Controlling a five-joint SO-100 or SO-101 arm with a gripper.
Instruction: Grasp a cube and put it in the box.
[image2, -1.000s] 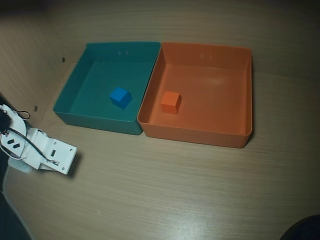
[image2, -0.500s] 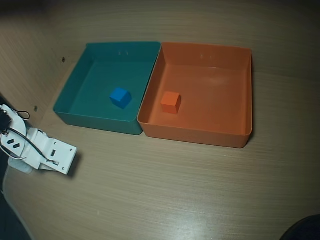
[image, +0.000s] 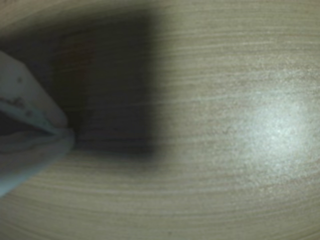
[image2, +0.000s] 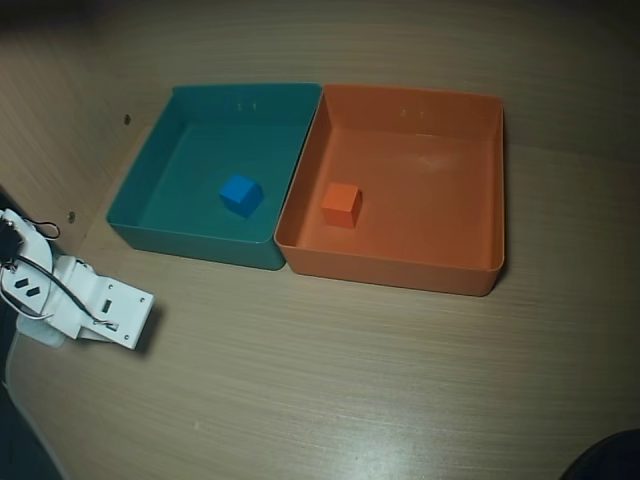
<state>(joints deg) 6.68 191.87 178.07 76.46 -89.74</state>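
The small orange cube lies on the floor of the orange box, near the box's left wall in the overhead view. My white arm is folded low at the table's left edge, well away from both. In the wrist view my gripper enters from the left, blurred. Its two white jaws meet at their tips with nothing between them, just above bare wood. Neither the cube nor the box shows in the wrist view.
A teal-green tray stands against the orange box's left side, and a small blue cube lies inside it. Bare wooden tabletop stretches in front of both trays. A dark object sits at the lower right corner.
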